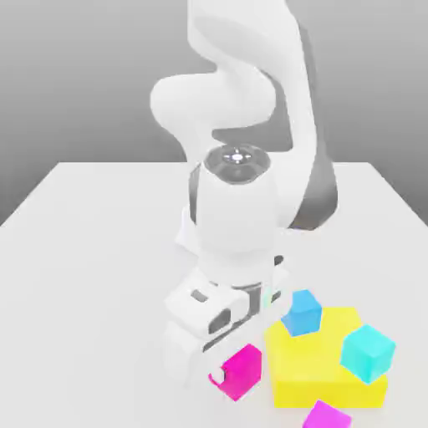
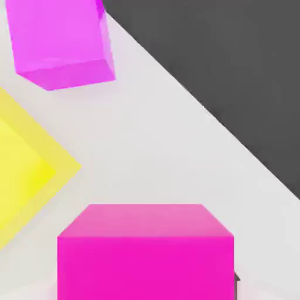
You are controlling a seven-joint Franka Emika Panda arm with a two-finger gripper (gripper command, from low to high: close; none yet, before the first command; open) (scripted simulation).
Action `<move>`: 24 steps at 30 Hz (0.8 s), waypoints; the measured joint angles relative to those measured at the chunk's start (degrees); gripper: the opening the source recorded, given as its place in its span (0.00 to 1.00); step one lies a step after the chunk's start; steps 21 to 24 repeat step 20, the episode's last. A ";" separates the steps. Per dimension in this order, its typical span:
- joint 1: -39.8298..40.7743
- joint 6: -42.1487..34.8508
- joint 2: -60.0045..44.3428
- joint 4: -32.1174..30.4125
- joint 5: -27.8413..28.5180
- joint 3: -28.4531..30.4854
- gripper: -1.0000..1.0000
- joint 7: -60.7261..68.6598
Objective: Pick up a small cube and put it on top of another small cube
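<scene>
In the exterior view we see the fingers [image 1: 219, 376] closed on the hot-pink cube [image 1: 242, 373], beside the yellow block [image 1: 313, 368]. We judge the grasp done; only stacking remains. The arm hides part of the blue cube [image 1: 303, 314], and the purplish cube [image 1: 326, 415] is cut off by the frame.

In the hand view, the hot-pink cube's near side runs out of frame, but we can tell it is clear of the counter [image 2: 158, 146].
</scene>
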State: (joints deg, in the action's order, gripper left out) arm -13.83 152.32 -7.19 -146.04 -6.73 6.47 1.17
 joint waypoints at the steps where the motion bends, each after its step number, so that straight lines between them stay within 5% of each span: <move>1: -0.81 -0.99 1.93 -1.02 -0.08 -0.62 0.00 0.03; 11: -6.43 -10.07 22.26 -11.58 4.92 -6.41 0.00 -3.76; 17: -6.69 -0.07 15.33 -14.48 6.21 -7.62 0.00 -4.73; 18: -6.68 1.36 14.13 -14.68 6.31 -7.63 1.00 -4.80; 24: -6.68 1.36 14.13 -14.68 6.31 -7.63 1.00 -4.80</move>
